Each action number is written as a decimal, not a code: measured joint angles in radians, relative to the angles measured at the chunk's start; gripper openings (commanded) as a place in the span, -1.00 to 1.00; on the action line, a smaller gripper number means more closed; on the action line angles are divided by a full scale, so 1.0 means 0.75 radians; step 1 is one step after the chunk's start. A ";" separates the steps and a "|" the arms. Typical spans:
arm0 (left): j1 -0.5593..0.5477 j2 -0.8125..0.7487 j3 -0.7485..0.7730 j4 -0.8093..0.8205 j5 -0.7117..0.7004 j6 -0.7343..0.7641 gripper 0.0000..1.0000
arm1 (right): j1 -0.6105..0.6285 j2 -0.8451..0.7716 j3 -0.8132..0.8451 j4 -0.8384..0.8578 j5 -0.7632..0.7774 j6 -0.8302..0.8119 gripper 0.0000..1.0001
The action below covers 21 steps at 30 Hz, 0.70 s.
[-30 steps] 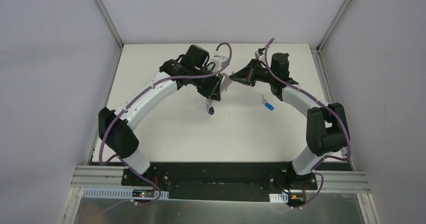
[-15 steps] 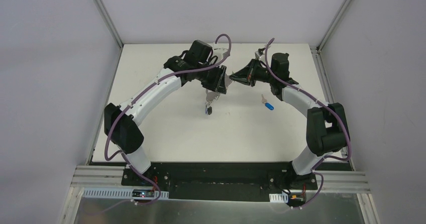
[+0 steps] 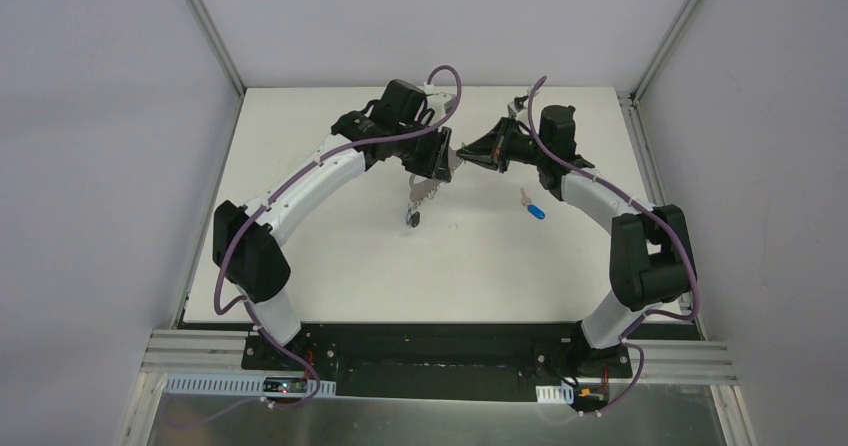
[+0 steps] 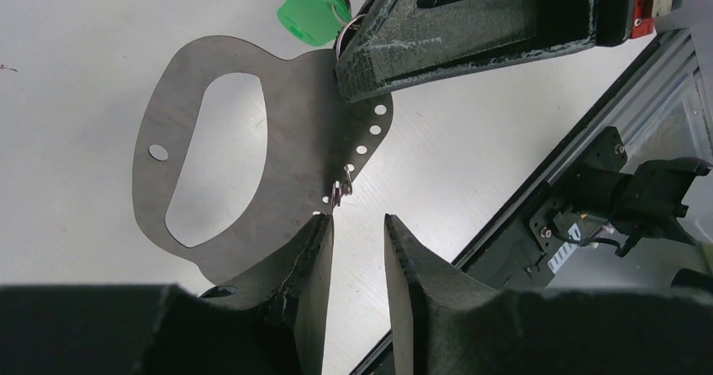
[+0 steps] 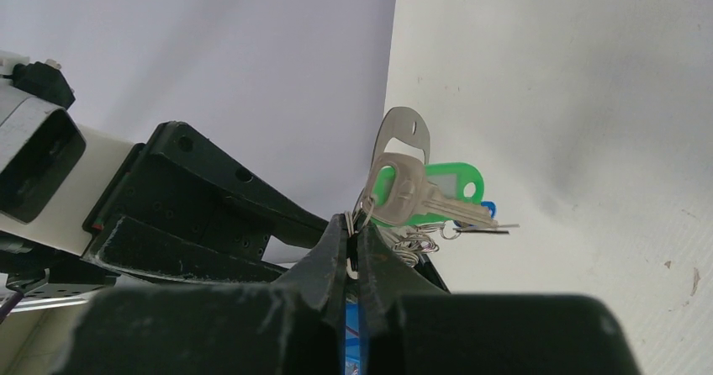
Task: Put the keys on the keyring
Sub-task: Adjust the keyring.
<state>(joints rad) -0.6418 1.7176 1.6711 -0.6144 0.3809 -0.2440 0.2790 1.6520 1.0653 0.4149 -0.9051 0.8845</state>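
Observation:
The keyring (image 4: 290,131) is a flat grey plate with an oval hole and a row of small holes, held in the air between the two arms (image 3: 432,180). The silver key (image 5: 437,192), with a green tag beside it, hangs from a wire ring at the plate's edge. My right gripper (image 5: 356,224) is shut on that ring, and its fingers (image 4: 471,22) meet the plate's top edge. My left gripper (image 4: 357,224) is open with bare table in its gap, and the plate lies against the outside of its left finger (image 4: 313,261). The blue key (image 3: 534,208) lies on the table.
A short chain of small rings with a dark tag (image 3: 412,221) dangles from the plate down to the table. White walls (image 3: 120,166) close in the table on three sides. The arm bases' black rail (image 4: 538,198) runs along the near edge.
My left arm has swung a little to the right and its jaws have parted slightly. The dangling tag has drifted a bit left. The right arm has stayed put.

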 measured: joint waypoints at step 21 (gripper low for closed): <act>0.000 0.043 0.000 0.026 -0.036 0.002 -0.85 | 0.000 0.000 0.000 0.001 0.001 0.007 -1.00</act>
<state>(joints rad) -0.6418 1.7500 1.6711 -0.5949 0.3538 -0.2428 0.2790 1.6520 1.0653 0.4152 -0.9047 0.8894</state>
